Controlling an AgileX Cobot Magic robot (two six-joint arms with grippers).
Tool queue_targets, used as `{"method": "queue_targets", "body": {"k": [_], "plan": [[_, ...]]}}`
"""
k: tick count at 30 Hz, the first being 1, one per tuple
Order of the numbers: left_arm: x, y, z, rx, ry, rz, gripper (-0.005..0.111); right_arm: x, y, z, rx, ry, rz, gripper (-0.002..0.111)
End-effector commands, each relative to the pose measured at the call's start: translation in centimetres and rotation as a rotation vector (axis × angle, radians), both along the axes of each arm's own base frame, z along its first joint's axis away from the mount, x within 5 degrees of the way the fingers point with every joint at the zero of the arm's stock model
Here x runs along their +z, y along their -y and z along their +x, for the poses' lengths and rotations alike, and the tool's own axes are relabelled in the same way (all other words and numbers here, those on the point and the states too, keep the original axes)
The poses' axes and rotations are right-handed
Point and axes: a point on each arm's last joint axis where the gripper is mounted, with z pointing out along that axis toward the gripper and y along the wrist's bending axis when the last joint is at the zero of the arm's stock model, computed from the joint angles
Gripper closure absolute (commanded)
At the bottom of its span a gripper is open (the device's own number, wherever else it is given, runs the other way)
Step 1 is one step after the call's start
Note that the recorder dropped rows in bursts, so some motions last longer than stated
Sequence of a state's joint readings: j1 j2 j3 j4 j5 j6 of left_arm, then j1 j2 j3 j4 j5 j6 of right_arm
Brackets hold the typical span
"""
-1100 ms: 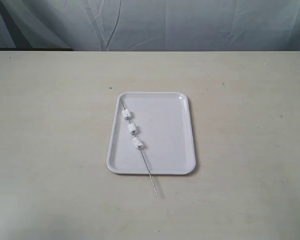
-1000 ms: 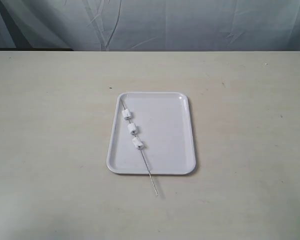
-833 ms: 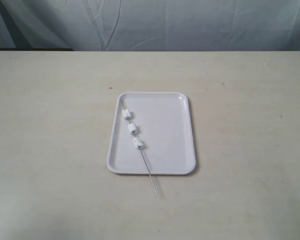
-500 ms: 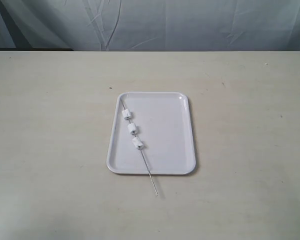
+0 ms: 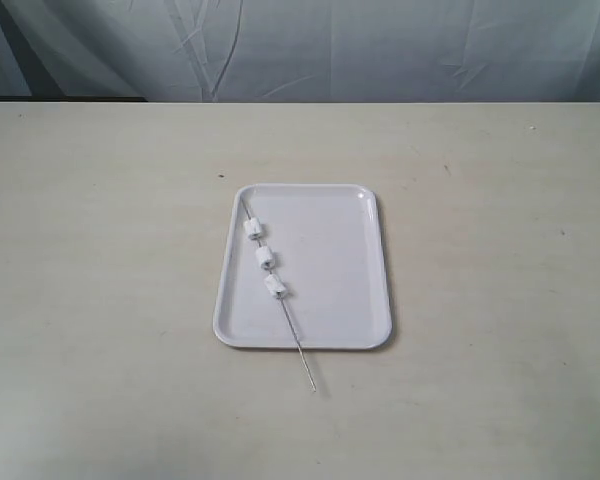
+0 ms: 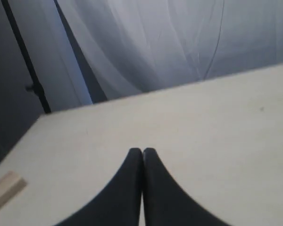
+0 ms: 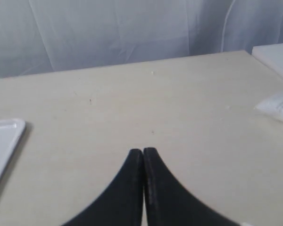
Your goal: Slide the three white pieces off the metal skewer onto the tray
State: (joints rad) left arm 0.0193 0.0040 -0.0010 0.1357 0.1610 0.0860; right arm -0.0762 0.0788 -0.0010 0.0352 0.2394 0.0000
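The white tray (image 5: 330, 290) lies flat at the middle of the table. Across its left part lies the metal skewer (image 5: 298, 345), its lower end poking past the tray's near rim onto the table. Three white pieces (image 5: 265, 258) are threaded on it in a row over the tray. Neither arm shows in the exterior view. My left gripper (image 6: 142, 150) hangs over bare table, shut and empty. The right gripper (image 7: 143, 150) is likewise shut with nothing in it; a corner of the tray (image 7: 2, 141) shows at the edge of its view.
The beige table (image 5: 500, 250) stretches around the tray, with a wrinkled grey-blue backdrop (image 5: 380, 50) behind. The right wrist view shows a white block (image 7: 276, 56) and a clear plastic bag (image 7: 278, 106). A wooden strip (image 6: 4, 190) lies in the left wrist view.
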Motion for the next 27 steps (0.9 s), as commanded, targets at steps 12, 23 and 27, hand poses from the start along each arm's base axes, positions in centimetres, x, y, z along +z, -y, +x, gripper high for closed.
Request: {"method": "queue_targets", "body": {"k": [12, 23, 27], "plan": [[3.7, 0.6, -0.5, -0.058, 0.416, 0.034, 0.107, 2.7, 0.1, 0.2, -0.014, 0.297, -0.023, 0.108], [4.1, 0.6, -0.7, -0.068, 0.471, -0.035, 0.107, 5.8, 0.0, -0.6, 0.0, 0.662, 0.001, 0.108], [4.9, 0.6, -1.1, -0.122, 0.566, -0.252, 0.107, 6.7, 0.0, -1.1, 0.004, 0.765, -0.002, 0.108]]}}
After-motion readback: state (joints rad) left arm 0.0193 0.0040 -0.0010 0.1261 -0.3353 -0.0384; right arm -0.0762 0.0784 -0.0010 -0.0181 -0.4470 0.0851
